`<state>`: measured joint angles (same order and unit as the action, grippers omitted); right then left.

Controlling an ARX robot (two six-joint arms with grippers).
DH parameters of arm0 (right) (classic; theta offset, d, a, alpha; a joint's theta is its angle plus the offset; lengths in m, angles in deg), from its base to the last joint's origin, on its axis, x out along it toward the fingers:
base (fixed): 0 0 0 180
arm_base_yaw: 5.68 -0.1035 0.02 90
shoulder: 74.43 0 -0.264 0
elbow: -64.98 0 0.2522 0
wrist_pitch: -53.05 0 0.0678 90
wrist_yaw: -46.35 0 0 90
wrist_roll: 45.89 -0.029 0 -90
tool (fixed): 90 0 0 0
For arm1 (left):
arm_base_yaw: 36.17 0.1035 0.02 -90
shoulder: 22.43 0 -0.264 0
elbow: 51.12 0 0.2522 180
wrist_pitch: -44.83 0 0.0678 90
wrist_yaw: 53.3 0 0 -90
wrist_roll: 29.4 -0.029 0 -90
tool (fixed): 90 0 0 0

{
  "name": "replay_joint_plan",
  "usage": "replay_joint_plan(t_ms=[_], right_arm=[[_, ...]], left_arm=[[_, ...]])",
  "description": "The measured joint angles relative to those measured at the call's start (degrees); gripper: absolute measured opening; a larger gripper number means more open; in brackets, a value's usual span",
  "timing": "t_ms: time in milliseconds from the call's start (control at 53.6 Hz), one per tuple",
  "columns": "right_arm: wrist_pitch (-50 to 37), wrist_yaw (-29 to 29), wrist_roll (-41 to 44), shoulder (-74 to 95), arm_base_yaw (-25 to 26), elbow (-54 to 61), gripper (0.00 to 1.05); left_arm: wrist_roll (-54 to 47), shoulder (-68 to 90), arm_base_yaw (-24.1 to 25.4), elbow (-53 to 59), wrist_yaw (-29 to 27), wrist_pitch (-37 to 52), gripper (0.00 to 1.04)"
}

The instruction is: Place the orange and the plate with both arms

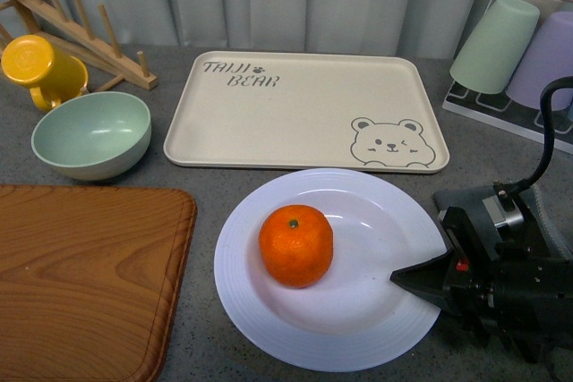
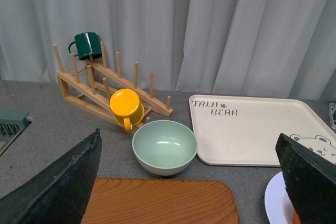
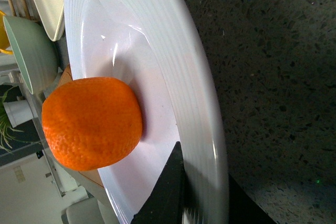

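Observation:
The orange (image 1: 296,245) sits in the white ridged plate (image 1: 269,310) on the grey counter, just in front of the bear tray. My right gripper (image 1: 414,278) is shut on the plate's right rim. The right wrist view shows the orange (image 3: 92,123) in the plate (image 3: 157,51), with one finger (image 3: 168,192) on top of the rim and the other beneath. My left gripper (image 2: 189,182) is open and empty above the wooden board; the plate's edge (image 2: 273,203) shows beside its finger. The left arm is out of the front view.
A beige bear tray (image 1: 304,109) lies behind the plate. A wooden cutting board (image 1: 85,275) is at the front left, with a pale green bowl (image 1: 91,134), a yellow mug (image 1: 40,69) and a wooden rack (image 1: 81,24) behind it. Upturned cups (image 1: 497,46) stand at the back right.

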<state>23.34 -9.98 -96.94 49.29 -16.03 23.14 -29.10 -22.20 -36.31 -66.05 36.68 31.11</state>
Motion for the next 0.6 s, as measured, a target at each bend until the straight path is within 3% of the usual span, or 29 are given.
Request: replay_joint_plan(t_ms=[317,597], right_arm=[[-1.18,-2.03,-3.23,-8.02,0.55,5.33,0.04],[-2.95,-0.46,-7.78,-13.09,1.31,2.69,0.04]], left_arm=[[0.0,0.0,0.0,0.0,0.0,0.0,0.98],[0.0,0.0,0.0,0.02,0.0,0.0,0.98]])
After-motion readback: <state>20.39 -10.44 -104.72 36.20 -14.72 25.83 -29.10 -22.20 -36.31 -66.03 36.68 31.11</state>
